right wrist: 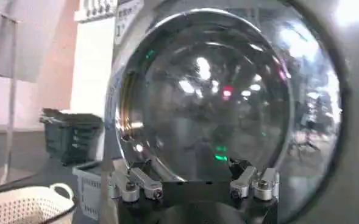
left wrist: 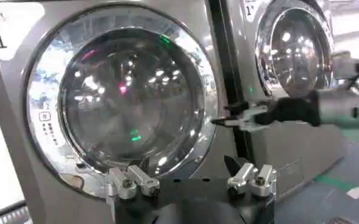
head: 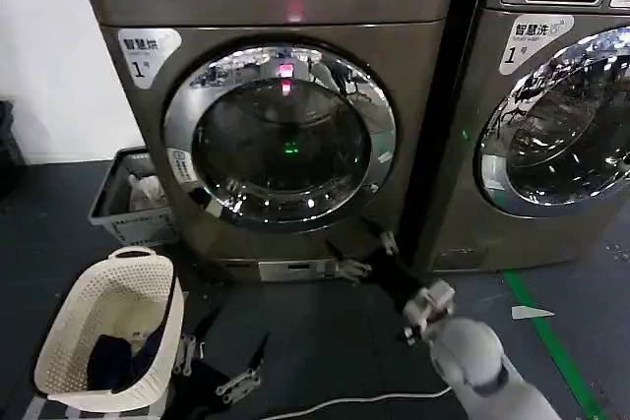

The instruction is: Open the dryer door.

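The dryer door (head: 281,135) is sitting shut in the middle of the head view, a round glass porthole in a chrome ring (head: 177,120) on the machine marked 1. A second machine (head: 551,115) is standing at 3 o'clock of it.

The right gripper (head: 346,261) is hanging low at about 5 o'clock of the door, near the machine's base, with its fingers spread wide and nothing between them; in the left wrist view it (left wrist: 225,119) is reaching toward the ring's 3 o'clock edge. The left gripper (head: 212,366) is waiting lower down, at 7 o'clock of the door beside the basket (head: 98,336), also spread wide and empty.

The door is looking heavy and rigid, with polished chrome and glass that are likely to be slippery, so pinching the smooth face would probably fail. No handle recess is clearly showing; judging by the right gripper's approach, the hold is probably at the ring's 3 o'clock rim, hooked behind the edge and pulled outward against a latch.
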Controlling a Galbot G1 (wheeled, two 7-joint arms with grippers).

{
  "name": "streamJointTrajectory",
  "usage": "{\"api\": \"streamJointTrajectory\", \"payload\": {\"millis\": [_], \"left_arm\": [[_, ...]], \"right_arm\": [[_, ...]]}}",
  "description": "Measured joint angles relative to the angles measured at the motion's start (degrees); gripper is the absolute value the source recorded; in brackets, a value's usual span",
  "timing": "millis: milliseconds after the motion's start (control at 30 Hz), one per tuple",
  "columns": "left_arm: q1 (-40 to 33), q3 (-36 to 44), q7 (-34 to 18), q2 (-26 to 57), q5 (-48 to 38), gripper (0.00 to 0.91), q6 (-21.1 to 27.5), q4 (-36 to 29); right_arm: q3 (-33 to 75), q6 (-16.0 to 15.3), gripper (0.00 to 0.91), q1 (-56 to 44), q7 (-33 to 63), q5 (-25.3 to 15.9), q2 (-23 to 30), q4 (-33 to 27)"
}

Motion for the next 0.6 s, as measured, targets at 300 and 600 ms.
{"api": "streamJointTrajectory", "payload": {"millis": [300, 600], "left_arm": [[1.27, -0.1, -0.01, -0.03, 0.73, 0.907, -0.46, -0.86], [1.92, -0.1, 0.07, -0.52, 1.46, 0.907, -1.11, -1.36]], "right_arm": [[-8.79, 1.3, 0.907, 11.23, -1.03, 0.36, 1.87, -8.06], [-15.89, 2.09, 0.907, 20.33, -1.81, 0.4, 5.44, -14.76]]}}
